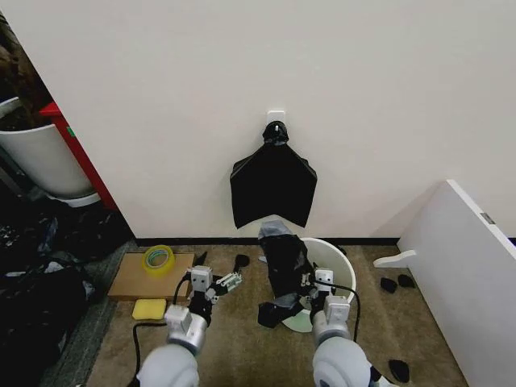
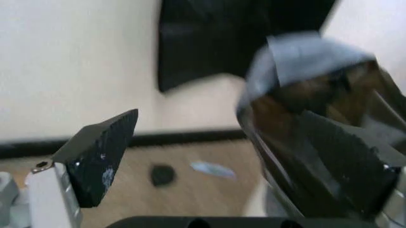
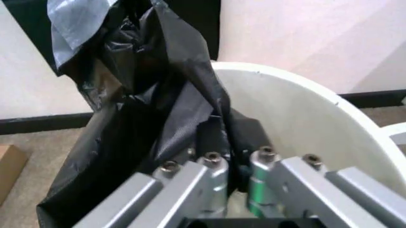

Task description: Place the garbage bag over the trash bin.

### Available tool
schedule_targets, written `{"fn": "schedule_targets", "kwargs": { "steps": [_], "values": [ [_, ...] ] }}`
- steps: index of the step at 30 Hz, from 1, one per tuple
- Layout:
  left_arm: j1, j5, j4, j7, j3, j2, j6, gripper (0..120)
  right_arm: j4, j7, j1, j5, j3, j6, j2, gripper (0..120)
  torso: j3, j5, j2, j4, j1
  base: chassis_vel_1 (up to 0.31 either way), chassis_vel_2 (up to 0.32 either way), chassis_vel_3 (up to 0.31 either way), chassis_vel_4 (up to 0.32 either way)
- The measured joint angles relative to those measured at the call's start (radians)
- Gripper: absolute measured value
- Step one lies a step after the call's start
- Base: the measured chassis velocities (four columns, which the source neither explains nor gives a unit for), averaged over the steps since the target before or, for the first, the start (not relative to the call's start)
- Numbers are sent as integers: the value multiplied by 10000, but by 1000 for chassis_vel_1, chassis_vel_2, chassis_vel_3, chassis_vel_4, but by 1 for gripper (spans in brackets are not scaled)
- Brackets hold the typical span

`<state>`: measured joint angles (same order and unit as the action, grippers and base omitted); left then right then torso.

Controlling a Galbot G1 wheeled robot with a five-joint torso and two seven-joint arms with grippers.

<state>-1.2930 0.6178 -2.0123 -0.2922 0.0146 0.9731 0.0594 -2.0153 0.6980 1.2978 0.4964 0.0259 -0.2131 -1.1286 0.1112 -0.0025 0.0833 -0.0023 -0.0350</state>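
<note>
- garbage bag (image 1: 284, 266): bunched up at the trash bin (image 1: 339, 256) rim, not spread over it yet (most work left)
- right gripper (image 3: 238, 164): clamped on the plastic
- left gripper (image 1: 219, 287): spread wide, holding nothing

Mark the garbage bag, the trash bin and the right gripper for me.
garbage bag (image 1: 284, 262): head view, crinkled middle of the upright black plastic.
trash bin (image 1: 340, 258): head view, bare inner wall under the rim.
right gripper (image 3: 236, 164): right wrist view, between fingertips pinching the bag.

three cameras, one floor corner
head looks down from above; both wrists sit close, seemingly facing the wall (image 1: 161, 97), sharing the garbage bag (image 3: 146, 114).
</note>
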Motion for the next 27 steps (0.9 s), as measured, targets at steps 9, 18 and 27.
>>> {"fn": "schedule_targets", "kwargs": {
  "steps": [9, 18, 27],
  "values": [
    [2370, 3289, 776, 154, -891, 412, 1853, 100, -2, -358, 29, 89, 61, -21, 33, 0, 0, 3, 0, 0, 0, 0, 0, 0, 0],
    [3367, 3294, 1148, -1197, -1730, 1016, 4824, 91, 101, -490, 120, -847, -49, -16, 53, 0, 0, 2, 0, 0, 0, 0, 0, 0, 0],
    [3792, 2771, 1453, -1264, -2374, 1516, 5261, 86, 135, -761, 299, -1674, -612, -325, 498, 0, -1, 1, 0, 0, 0, 0, 0, 0, 0]
  ]
}}
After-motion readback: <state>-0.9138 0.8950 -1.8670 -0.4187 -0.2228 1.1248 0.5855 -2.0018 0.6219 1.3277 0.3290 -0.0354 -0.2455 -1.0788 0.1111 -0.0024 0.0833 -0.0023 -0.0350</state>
